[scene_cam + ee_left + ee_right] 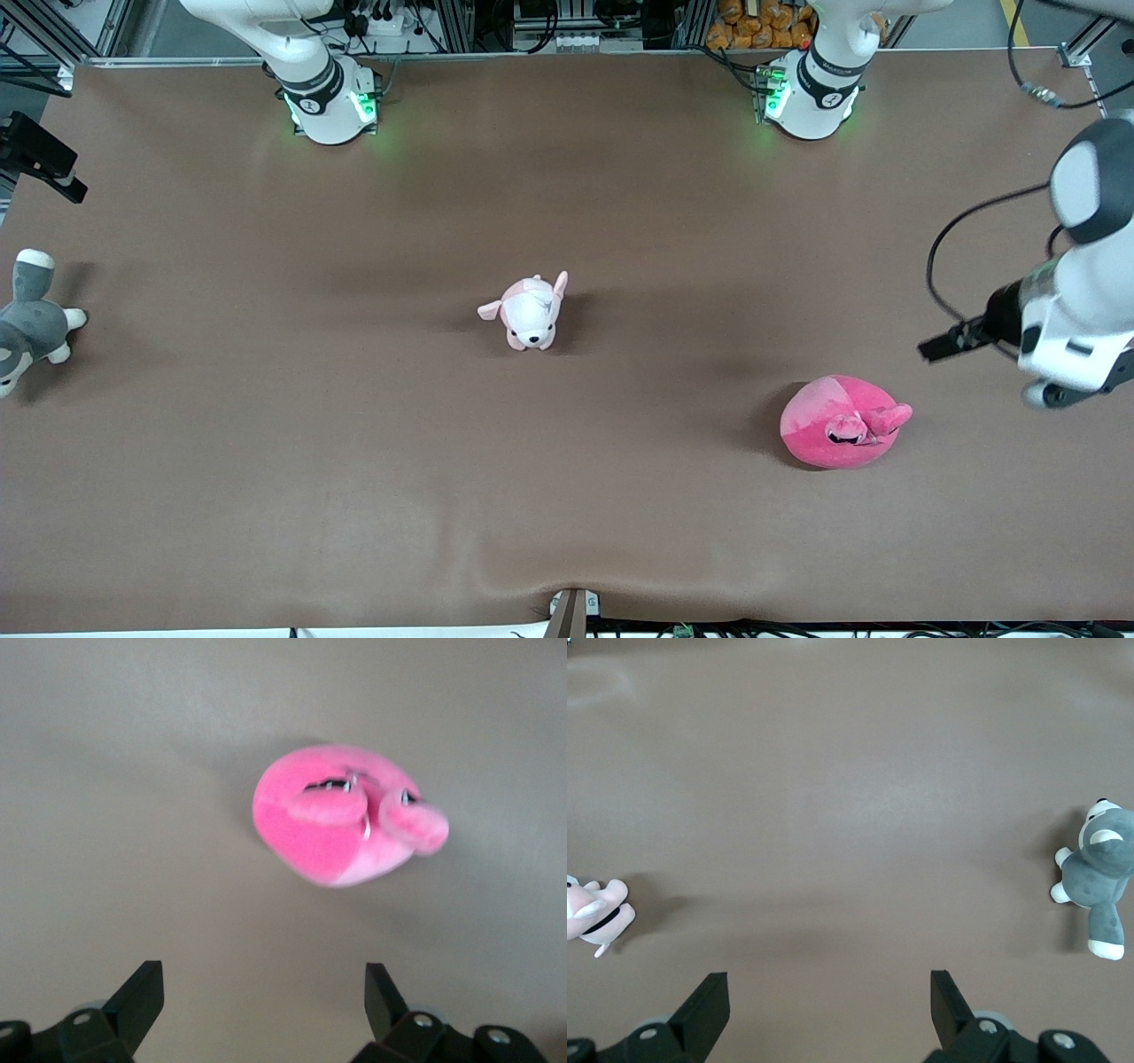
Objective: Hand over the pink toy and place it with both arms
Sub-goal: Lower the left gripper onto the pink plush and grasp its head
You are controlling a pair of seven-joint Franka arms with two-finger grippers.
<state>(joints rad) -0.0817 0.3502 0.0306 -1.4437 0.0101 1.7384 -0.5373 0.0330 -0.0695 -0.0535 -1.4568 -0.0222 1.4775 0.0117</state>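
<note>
We see the round hot-pink plush toy lying below and to one side of our wide-open, empty left gripper, the nearer arm; the right gripper, also open, waits.

You see two white robot arms with black joint bands, green-lit bases, a looping black cable, and black two-finger grippers with small silver screws.
</note>
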